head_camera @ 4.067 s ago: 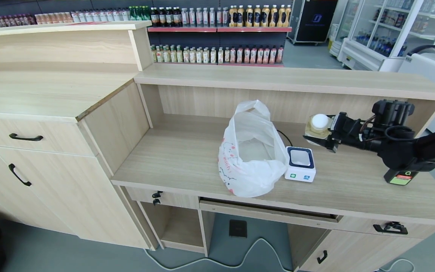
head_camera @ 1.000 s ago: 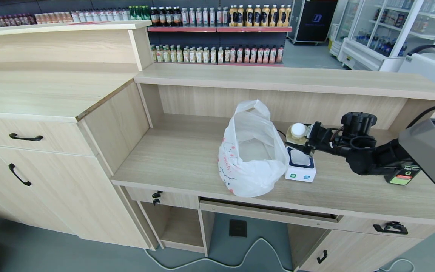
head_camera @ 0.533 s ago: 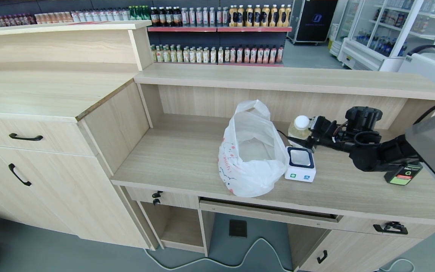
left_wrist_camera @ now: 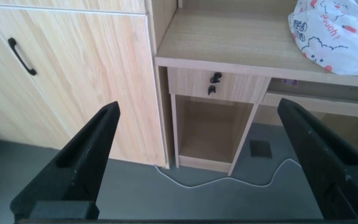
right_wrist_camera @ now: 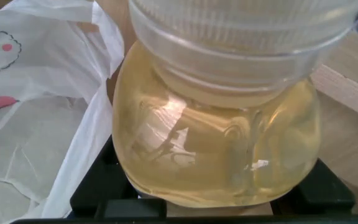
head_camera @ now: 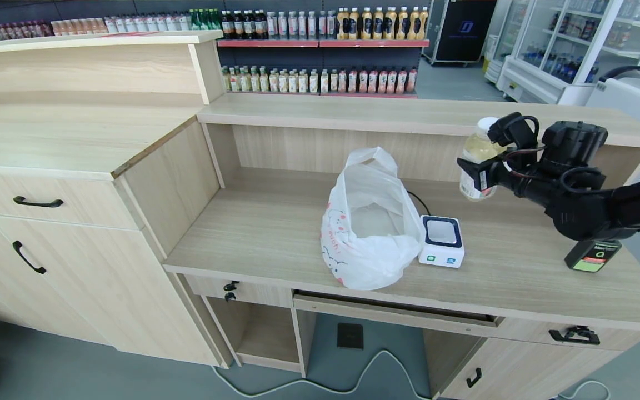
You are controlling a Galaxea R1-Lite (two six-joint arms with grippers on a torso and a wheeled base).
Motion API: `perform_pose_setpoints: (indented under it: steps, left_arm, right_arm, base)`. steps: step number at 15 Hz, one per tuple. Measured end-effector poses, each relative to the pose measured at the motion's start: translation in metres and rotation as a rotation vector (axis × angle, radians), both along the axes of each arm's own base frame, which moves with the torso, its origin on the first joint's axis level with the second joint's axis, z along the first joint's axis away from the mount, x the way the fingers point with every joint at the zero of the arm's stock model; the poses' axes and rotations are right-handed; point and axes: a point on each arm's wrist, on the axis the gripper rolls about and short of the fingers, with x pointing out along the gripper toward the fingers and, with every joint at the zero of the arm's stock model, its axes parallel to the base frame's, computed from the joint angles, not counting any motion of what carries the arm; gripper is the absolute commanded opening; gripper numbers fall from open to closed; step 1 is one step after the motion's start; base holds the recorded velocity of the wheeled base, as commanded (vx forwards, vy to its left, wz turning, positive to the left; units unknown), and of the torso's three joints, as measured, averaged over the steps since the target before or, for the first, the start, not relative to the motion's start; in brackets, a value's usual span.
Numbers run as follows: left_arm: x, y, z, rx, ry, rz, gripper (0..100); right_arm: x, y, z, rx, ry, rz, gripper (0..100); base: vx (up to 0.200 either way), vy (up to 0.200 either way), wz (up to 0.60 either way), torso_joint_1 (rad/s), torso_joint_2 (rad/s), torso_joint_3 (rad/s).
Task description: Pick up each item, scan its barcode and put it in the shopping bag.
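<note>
Checkout counter (head_camera: pixel 275 233) | right gripper (head_camera: pixel 485 158) is clamping the drink bottle (head_camera: pixel 476 149) upright, high and right of the scanner (head_camera: pixel 442 240), probably keeping its barcode label exposed | shopping bag (head_camera: pixel 370 222) is gaping beside the scanner, ready | left gripper (left_wrist_camera: pixel 201 165) is hanging wide open, empty.

Bottle (head_camera: pixel 478 151) lifted away from scanner (head_camera: pixel 442 240), turned upright in right jaws
</note>
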Motion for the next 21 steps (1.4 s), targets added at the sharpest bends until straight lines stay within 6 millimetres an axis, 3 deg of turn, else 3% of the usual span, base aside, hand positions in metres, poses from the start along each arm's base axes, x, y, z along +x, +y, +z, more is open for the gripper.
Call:
perform_pose_setpoints:
  steps: [3,7,14,21]
  left_arm:
    - [0.000,0.000,0.000,0.000,0.000,0.000,100]
    - [0.000,0.000,0.000,0.000,0.000,0.000,100]
    - [0.000,0.000,0.000,0.000,0.000,0.000,100]
    - [0.000,0.000,0.000,0.000,0.001,-0.001,100]
  right_arm:
    - [-0.017,0.005,0.004,0.012,-0.050,-0.018,0]
    - [-0.031,-0.009,-0.002,0.015,-0.075,-0.053,0]
    - [-0.033,-0.018,-0.006,0.061,-0.033,-0.089,0]
    - [-0.024,0.007,-0.002,0.273,-0.005,0.001,0]
  base:
    - [0.000,0.000,0.00,0.000,0.00,0.000]
    - [0.000,0.000,0.00,0.000,0.00,0.000]
    - [0.000,0.000,0.51,0.002,0.00,0.004]
    - [0.000,0.000,0.00,0.000,0.00,0.000]
